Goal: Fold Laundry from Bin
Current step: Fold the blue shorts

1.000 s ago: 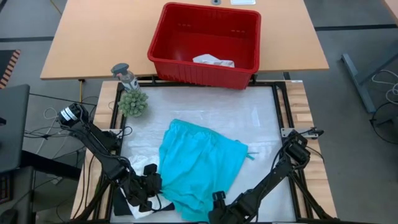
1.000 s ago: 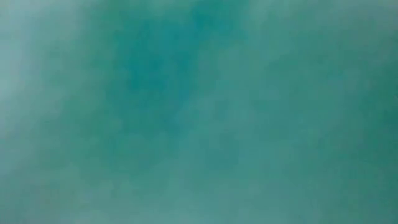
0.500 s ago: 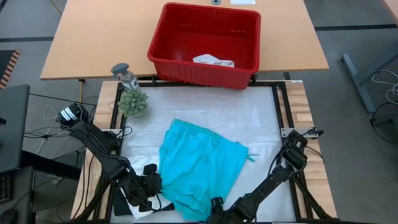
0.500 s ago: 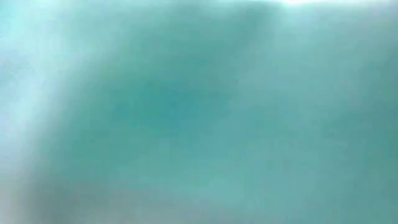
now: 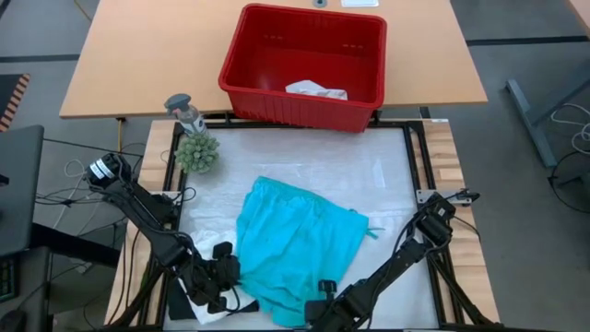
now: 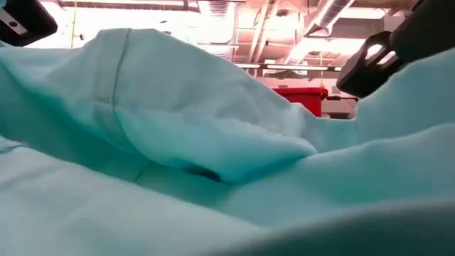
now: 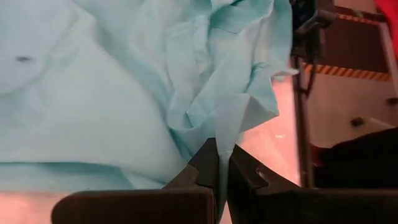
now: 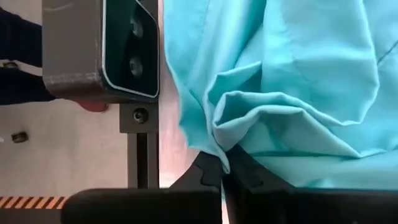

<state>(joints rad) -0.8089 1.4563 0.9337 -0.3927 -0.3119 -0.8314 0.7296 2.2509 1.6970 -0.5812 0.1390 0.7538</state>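
Teal garment (image 5: 295, 244) pinched at its near edge, both sides.
I see left gripper (image 7: 222, 163) and right gripper (image 8: 224, 167) each clenched on its hem.

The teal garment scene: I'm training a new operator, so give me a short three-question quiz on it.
1. True or false: the right tool is shut on the teal garment.
2. What lies in the red bin? A) white cloth B) black cloth C) nothing
3. Fill in: the small green plant stands nearer the ___ arm.

Key: 1 true; the left tool also pinches the garment's edge. 2 A, the white cloth. 3 left.
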